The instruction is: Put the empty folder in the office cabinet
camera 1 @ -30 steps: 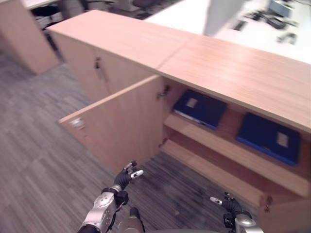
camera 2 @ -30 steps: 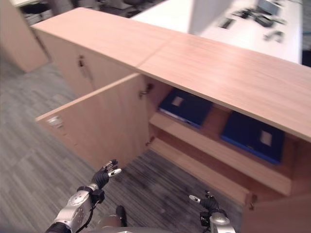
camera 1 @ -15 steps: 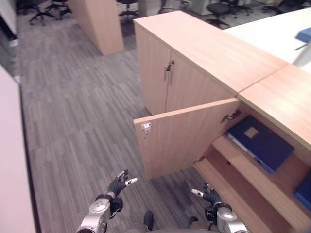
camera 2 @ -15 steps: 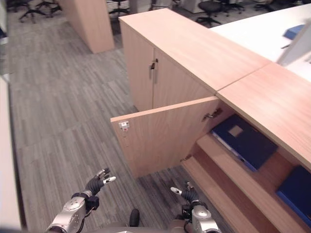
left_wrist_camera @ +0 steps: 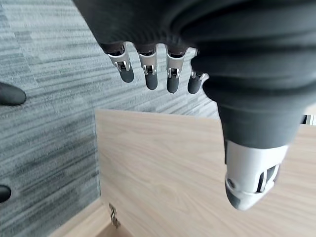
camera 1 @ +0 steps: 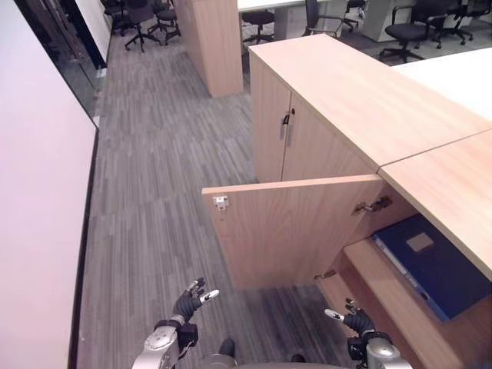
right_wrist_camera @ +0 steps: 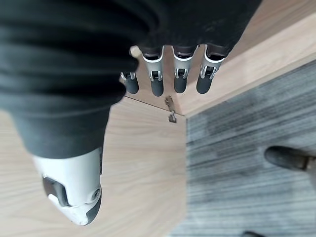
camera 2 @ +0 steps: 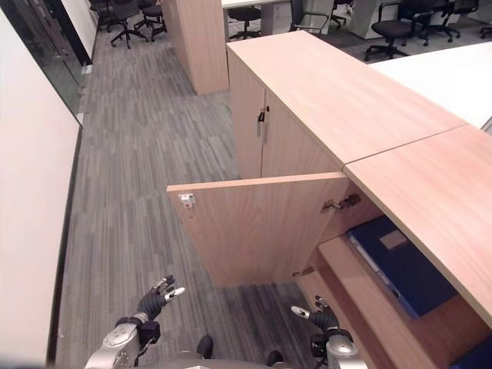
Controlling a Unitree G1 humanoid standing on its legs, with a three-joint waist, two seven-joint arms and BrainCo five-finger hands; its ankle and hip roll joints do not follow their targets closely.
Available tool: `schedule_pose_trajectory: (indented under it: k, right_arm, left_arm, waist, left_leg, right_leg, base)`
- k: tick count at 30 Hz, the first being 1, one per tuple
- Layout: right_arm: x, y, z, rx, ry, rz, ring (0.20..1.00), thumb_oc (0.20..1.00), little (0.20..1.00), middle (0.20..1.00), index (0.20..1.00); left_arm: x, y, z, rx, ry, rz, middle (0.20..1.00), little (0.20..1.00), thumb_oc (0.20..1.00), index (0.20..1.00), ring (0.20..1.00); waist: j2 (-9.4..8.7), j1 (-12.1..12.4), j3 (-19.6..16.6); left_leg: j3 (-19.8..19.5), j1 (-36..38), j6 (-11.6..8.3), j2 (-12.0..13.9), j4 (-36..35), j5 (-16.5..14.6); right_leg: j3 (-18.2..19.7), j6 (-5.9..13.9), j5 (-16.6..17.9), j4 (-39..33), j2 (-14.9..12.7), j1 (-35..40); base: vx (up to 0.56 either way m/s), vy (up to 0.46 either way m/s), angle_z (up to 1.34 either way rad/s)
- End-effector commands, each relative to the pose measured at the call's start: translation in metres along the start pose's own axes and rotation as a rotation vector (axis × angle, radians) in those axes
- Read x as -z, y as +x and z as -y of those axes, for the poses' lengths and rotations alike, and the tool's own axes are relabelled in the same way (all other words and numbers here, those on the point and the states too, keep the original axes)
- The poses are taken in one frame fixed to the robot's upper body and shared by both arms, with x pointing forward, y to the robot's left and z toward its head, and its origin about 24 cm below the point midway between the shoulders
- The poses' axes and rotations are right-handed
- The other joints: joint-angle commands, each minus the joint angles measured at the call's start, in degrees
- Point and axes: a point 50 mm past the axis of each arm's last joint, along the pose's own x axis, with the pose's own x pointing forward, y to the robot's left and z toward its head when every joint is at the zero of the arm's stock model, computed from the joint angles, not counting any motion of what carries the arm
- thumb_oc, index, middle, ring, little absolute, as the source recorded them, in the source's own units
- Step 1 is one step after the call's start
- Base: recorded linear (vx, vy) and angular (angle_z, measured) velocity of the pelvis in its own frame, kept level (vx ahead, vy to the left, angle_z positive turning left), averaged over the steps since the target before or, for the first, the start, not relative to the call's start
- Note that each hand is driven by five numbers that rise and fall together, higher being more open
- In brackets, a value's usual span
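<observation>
Basically both hands were idle and empty. Left hand (camera 1: 187,304) hung low at the near left over the grey striped floor (camera 1: 161,177), fingers (left_wrist_camera: 147,70) straight and slightly spread, holding nothing. Right hand (camera 1: 355,321) sat low at the near right, just in front of the cabinet's bottom edge, fingers (right_wrist_camera: 179,74) also straight and relaxed, nothing in them.

Cabinet (camera 1: 361,100) ran along the right side, light wood, flat top. Its near section was open: door (camera 1: 292,227) swung out to the left, standing wide, hinge (camera 1: 372,205) visible at its right end under the top. Far section had its two doors shut, with a small handle (camera 1: 287,121) where they meet.

Blue folder (camera 1: 430,261) lay flat on the upper shelf (camera 1: 377,273) inside the open section, just right of the door hinge, pale label patch facing up. Well apart from both hands. A second blue corner (camera 2: 475,357) showed further right on the shelf; couldn't tell what it was.

Office chairs (camera 1: 407,31) and another wooden unit (camera 1: 215,42) stood at the far end. Pale wall (camera 1: 38,231) ran down the left side.
</observation>
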Motion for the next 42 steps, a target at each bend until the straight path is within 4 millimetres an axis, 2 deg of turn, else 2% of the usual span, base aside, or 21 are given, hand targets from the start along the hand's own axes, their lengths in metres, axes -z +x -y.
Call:
schedule_pose_trajectory:
  k: [1,2,4,10,18,28,36,42]
  right_arm:
    - [-0.026,0.005,-0.002,-0.020,0.001,0.103,1.000,1.000,1.000,1.000,1.000]
    - [-0.026,0.005,-0.002,-0.025,-0.006,0.103,1.000,1.000,1.000,1.000,1.000]
    - [-0.021,0.003,-0.002,-0.022,-0.004,0.087,1.000,1.000,1.000,1.000,1.000]
    - [-0.009,0.001,-0.004,-0.023,0.023,0.052,1.000,1.000,1.000,1.000,1.000]
    - [-0.004,-0.001,-0.016,-0.071,0.005,0.038,1.000,1.000,1.000,1.000,1.000]
    - [-0.003,0.000,-0.020,-0.098,-0.009,0.027,1.000,1.000,1.000,1.000,1.000]
    - [-0.001,0.000,-0.022,-0.116,-0.019,0.018,1.000,1.000,1.000,1.000,1.000]
    - [0.001,-0.001,-0.026,-0.131,-0.027,0.008,1.000,1.000,1.000,1.000,1.000]
  left_arm:
    - [-0.057,0.011,-0.006,-0.009,-0.002,0.221,1.000,1.000,1.000,1.000,1.000]
    - [-0.057,0.011,-0.006,-0.013,-0.009,0.225,1.000,1.000,1.000,1.000,1.000]
    - [-0.058,0.011,-0.006,-0.019,-0.016,0.230,1.000,1.000,1.000,1.000,1.000]
    - [-0.073,0.013,-0.019,-0.068,0.011,0.276,1.000,1.000,1.000,1.000,1.000]
    - [-0.101,0.017,-0.038,-0.139,0.027,0.346,1.000,1.000,1.000,1.000,1.000]
    - [-0.128,0.024,-0.049,-0.163,0.132,0.370,1.000,1.000,1.000,1.000,1.000]
    - [-0.143,0.029,-0.046,-0.144,0.149,0.392,1.000,1.000,1.000,1.000,1.000]
    - [-0.151,0.035,-0.031,-0.080,0.167,0.403,1.000,1.000,1.000,1.000,1.000]
  waist:
    - [-5.81,-0.9,0.5]
    - [-5.70,-1.3,0.0]
    - [-4.67,-2.8,-1.5]
    - [-3.89,-4.4,-4.6]
    - [-4.08,-5.4,-5.6]
    - [-4.53,-7.0,-6.4]
    - [-4.84,-7.8,-6.7]
    - [-4.97,-8.6,-6.9]
  left_leg:
    - [2.0,-2.3,-1.08,-1.2,8.1,-3.5]
    - [2.2,-0.7,-0.75,-0.9,8.1,-4.6]
    - [5.7,2.5,0.24,0.7,5.5,-4.7]
    - [10.1,6.9,0.69,-0.2,-2.7,-4.1]
    - [12.6,8.6,1.41,-1.3,-3.9,-5.2]
    - [14.2,9.6,2.16,-2.0,-3.9,-6.0]
    - [15.2,10.2,2.53,-2.3,-3.9,-6.7]
    - [16.0,10.9,2.85,-2.5,-3.9,-7.3]
  right_leg:
    - [0.9,4.63,-6.0,3.9,-7.0,3.0]
    - [1.0,4.59,-6.0,4.0,-7.1,2.5]
    - [0.9,4.96,-5.9,3.8,-6.3,1.8]
    - [0.6,6.08,-4.5,1.7,-6.5,3.0]
    - [1.7,7.33,-3.3,1.3,-7.6,3.1]
    - [3.1,8.37,-3.0,2.0,-8.7,2.8]
    - [4.1,8.90,-2.7,2.3,-9.1,2.4]
    - [4.8,9.37,-2.4,2.2,-9.5,2.3]
  base:
    - [-0.08,0.031,-0.17]
    - [-0.05,0.067,-0.33]
    - [0.00,0.090,-0.48]
    - [0.08,0.059,0.08]
    - [0.03,0.057,-0.06]
    - [0.03,0.051,-0.12]
    - [0.02,0.027,-0.10]
    - [0.02,0.012,-0.02]
